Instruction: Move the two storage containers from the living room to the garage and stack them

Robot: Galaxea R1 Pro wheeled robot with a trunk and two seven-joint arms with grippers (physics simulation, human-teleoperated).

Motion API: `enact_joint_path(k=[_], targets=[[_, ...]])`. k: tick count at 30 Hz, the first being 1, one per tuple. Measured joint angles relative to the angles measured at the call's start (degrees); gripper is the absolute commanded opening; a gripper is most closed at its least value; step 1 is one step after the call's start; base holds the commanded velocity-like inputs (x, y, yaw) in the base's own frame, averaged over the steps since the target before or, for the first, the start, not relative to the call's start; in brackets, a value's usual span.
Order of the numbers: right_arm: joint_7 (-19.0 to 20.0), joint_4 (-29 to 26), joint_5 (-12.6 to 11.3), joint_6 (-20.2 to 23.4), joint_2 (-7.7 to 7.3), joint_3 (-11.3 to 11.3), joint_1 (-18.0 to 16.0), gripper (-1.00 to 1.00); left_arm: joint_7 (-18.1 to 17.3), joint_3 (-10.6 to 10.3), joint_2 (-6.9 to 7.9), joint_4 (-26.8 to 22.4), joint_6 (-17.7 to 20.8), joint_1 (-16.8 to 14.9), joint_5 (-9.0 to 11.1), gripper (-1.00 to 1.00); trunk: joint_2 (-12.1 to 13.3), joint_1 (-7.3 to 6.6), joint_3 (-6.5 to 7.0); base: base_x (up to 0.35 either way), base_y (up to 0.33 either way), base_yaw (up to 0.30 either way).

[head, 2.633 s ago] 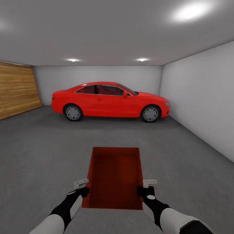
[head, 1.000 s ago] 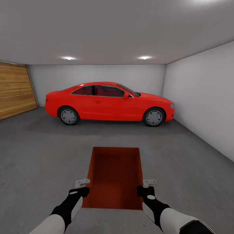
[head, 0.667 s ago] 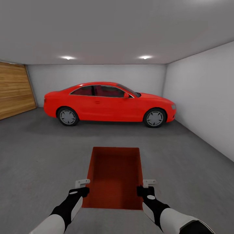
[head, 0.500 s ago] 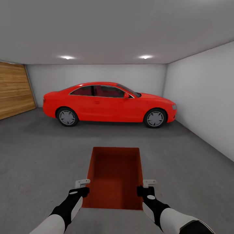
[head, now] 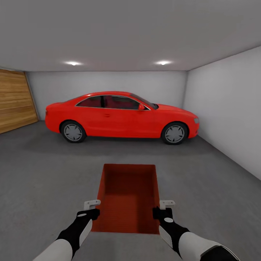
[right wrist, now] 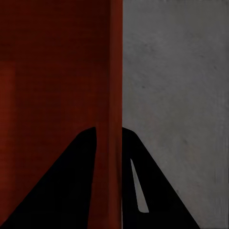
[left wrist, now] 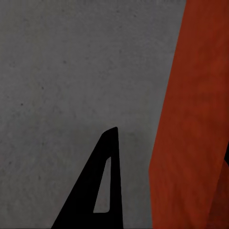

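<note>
Orange-red open-top rectangular storage container (head: 127, 197) held out in front of the robot above the dark grey concrete-like garage floor (head: 43, 170) — long axis pointing toward the glossy red car (head: 121, 116) parked along the far white wall (head: 108, 83). Left claw (head: 95, 209) is open around the container's left wall near its near corner, right claw (head: 158, 209) pinches the right wall — in the right wrist view the thin wall runs between the two black fingers (right wrist: 138, 191). Wooden plank door (head: 14, 99) at far left.
</note>
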Motion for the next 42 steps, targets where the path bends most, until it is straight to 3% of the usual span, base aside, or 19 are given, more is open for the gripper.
enact_joint_path(k=[28,42], targets=[[0.0,0.0,-0.2,-0.2,0.08,0.1,0.0,-1.0,0.0,0.0,0.06,0.0,0.0,0.0,0.0,-1.0,0.0,0.0,0.0,0.322,0.0,-0.002],[-0.1,0.0,-0.2,-0.3,0.07,0.2,0.0,-1.0,0.0,0.0,0.06,0.1,0.0,0.0,0.0,-1.0,0.0,0.0,0.0,0.322,0.0,-0.253]])
